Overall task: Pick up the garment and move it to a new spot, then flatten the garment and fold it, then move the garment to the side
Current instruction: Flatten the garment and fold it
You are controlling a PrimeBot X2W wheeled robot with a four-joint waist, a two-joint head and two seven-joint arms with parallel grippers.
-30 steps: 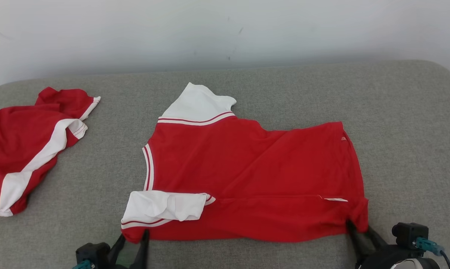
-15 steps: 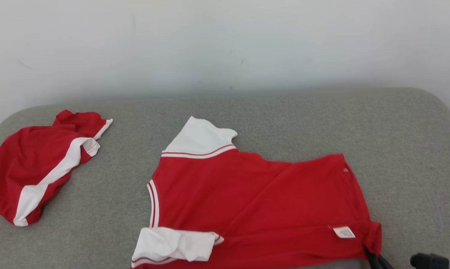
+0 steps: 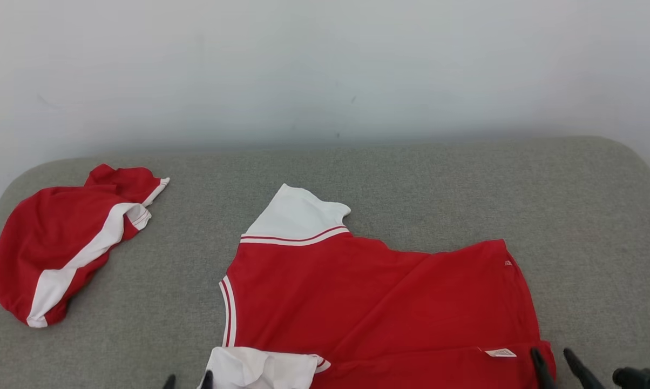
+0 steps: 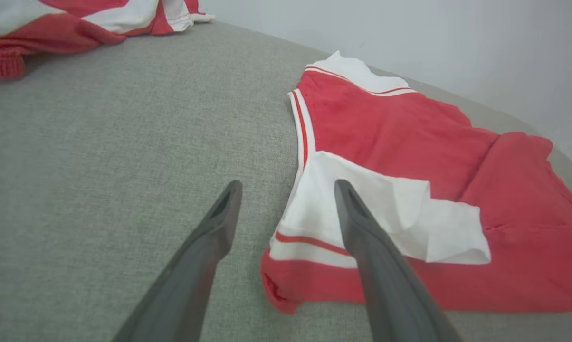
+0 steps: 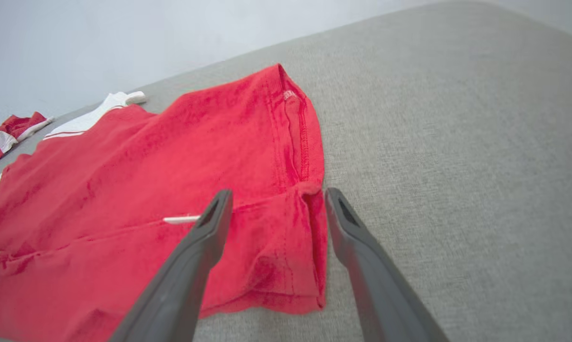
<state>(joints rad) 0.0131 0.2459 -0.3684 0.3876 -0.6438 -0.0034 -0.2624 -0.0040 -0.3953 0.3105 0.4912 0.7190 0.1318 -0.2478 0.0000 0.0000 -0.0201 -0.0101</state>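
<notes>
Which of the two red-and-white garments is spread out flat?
The middle garment, its near edge folded over; the far-left garment is bunched in a heap.

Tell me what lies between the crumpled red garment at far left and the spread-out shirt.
Only bare grey cushion lies between the crumpled garment and the spread shirt, as the head view shows.

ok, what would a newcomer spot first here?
The red shirt with white sleeves, spread out on the middle of the grey cushion. A second red-and-white garment lies bunched at far left. The left gripper and right gripper stand open at the shirt's near corners.
</notes>
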